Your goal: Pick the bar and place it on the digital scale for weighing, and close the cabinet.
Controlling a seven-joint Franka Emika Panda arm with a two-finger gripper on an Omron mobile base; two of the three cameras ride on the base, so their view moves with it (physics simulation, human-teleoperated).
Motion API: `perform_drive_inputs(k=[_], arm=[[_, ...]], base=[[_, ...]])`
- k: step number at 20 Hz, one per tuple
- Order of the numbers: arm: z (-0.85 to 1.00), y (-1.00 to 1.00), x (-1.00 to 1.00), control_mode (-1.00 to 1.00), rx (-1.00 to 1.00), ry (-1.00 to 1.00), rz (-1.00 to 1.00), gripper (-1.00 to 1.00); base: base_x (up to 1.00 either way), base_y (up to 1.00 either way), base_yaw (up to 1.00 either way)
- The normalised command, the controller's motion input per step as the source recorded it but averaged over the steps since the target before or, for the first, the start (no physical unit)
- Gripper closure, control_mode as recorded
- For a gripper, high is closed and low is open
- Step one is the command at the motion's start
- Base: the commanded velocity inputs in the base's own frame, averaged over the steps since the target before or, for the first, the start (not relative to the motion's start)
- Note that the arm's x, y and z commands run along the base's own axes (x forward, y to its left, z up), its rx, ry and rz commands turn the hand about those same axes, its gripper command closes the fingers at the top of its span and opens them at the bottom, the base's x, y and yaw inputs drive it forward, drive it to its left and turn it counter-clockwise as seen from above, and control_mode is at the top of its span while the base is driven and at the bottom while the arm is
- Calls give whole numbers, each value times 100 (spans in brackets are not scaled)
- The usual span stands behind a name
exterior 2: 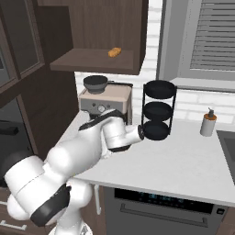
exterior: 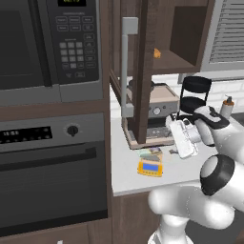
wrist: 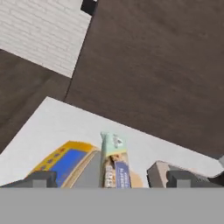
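The bar, a greenish-grey packet, lies flat on the grey platform of the yellow-orange digital scale, beside its blue display. My gripper is open; its dark fingertips stand wide apart on either side of the bar without touching it. In the left base view the scale sits near the counter's front edge with the bar on its far part, and the gripper hovers just to its right. The dark brown cabinet has its door swung out over the counter, grey handle facing me.
A coffee machine stands behind the open door. A black three-tier rack and a soap bottle sit further right. A tiny orange object lies on the cabinet shelf. A microwave and oven fill the left wall.
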Motion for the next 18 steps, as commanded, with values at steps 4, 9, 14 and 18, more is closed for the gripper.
perform_drive_inputs(k=[4, 9, 14, 18], arm=[[82, -9, -68, -100, 14, -27, 0, -100], [94, 0, -58, -100, 3, -33, 0, -100], [100, 0, -65, -100, 0, -37, 0, -100], [100, 0, -67, -100, 0, -37, 0, -100]], base=[[0, 0, 0], [0, 0, 0], [0, 0, 0], [0, 0, 0]])
